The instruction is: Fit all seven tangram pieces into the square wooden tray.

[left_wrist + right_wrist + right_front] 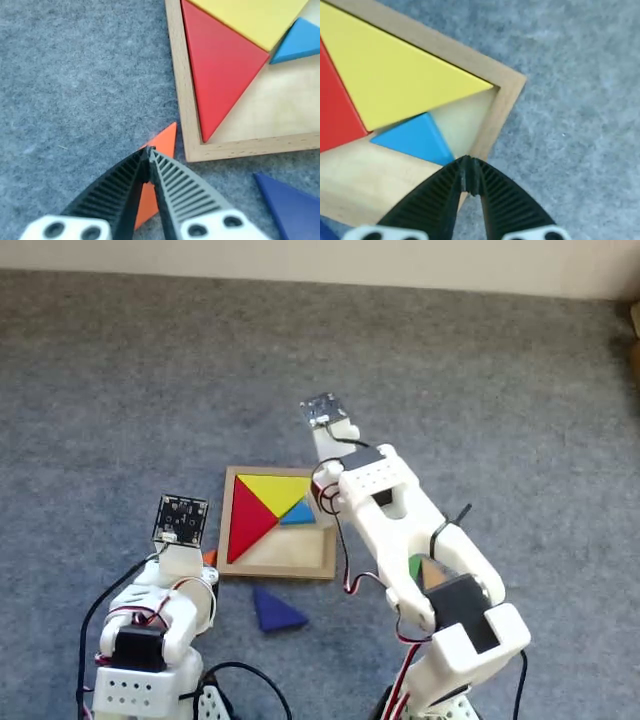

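The square wooden tray (pixel 280 571) lies mid-carpet holding a yellow triangle (pixel 272 490), a red triangle (pixel 248 528) and a small light blue triangle (pixel 298 513). Outside its near left corner sits an orange piece (pixel 165 142), and my left gripper (pixel 149 150) is shut with its tips over that piece. A dark blue triangle (pixel 276 610) rests on the carpet in front of the tray. My right gripper (pixel 468 161) is shut, its tips above the tray's right wall (pixel 510 90) beside the light blue triangle (pixel 415 140).
A green piece (pixel 414 564) and a tan piece (pixel 432 576) show on the carpet through a gap in the right arm (pixel 400 520). Grey carpet stretches free to the left, right and behind the tray.
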